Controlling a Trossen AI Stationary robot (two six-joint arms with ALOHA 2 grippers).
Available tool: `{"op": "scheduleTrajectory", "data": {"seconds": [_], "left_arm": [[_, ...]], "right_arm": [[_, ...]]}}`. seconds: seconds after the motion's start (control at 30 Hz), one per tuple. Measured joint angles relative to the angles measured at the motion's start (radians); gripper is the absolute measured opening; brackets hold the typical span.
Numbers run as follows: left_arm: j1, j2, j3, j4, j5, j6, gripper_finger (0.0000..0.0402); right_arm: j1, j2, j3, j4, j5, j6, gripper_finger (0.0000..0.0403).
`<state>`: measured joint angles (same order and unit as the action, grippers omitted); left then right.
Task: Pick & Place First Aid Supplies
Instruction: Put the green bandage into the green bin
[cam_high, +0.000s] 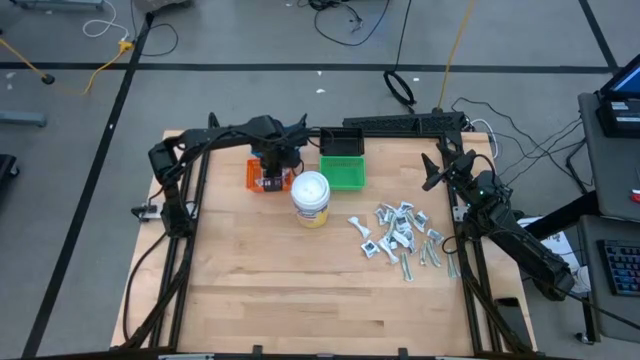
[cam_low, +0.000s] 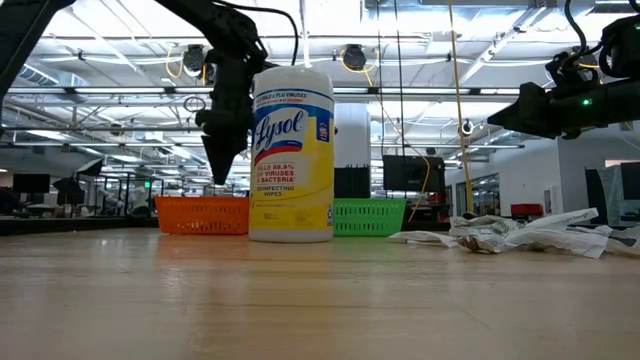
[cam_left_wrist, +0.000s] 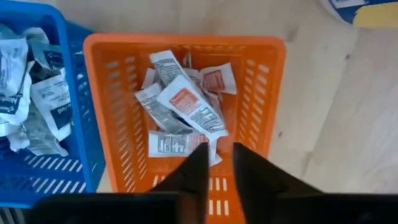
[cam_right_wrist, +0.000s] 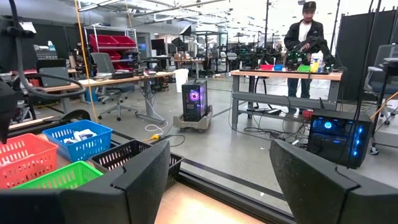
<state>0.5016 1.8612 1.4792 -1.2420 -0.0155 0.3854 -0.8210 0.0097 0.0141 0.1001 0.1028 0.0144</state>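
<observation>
The right gripper (cam_right_wrist: 221, 180) points level across the worktop's edge into the room, its two dark fingers (cam_right_wrist: 140, 180) spread well apart with nothing between them. Near that edge stand four bins side by side: an orange-red bin (cam_right_wrist: 25, 158), a green bin (cam_right_wrist: 59, 176), a blue bin (cam_right_wrist: 81, 140) containing white packets (cam_right_wrist: 78, 135), and a black bin (cam_right_wrist: 130, 155). Beyond, a lit computer tower (cam_right_wrist: 194, 99) stands on the floor. A person (cam_right_wrist: 305, 40) stands at a far table (cam_right_wrist: 286, 76).
</observation>
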Motion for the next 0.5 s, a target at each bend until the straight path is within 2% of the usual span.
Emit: {"op": "scheduleTrajectory", "data": {"seconds": [0.13, 0.27, 0.4, 0.5], "left_arm": [[0.005, -0.014, 0.0, 0.015, 0.01, -0.039, 0.0171], [0.023, -0.083, -0.02, 0.065, 0.042, -0.095, 0.0269], [0.053, -0.192, -0.116, 0.242, 0.039, -0.228, 0.0351], [0.077, -0.288, -0.23, 0.416, 0.025, -0.305, 0.0391]], "right_arm": [[0.0, 0.0, 0.0, 0.0, 0.0, 0.0, 0.0271], [0.0, 0.0, 0.0, 0.0, 0.0, 0.0, 0.0272], [0.0, 0.0, 0.0, 0.0, 0.0, 0.0, 0.027], [0.0, 0.0, 0.0, 0.0, 0.0, 0.0, 0.0272]]}}
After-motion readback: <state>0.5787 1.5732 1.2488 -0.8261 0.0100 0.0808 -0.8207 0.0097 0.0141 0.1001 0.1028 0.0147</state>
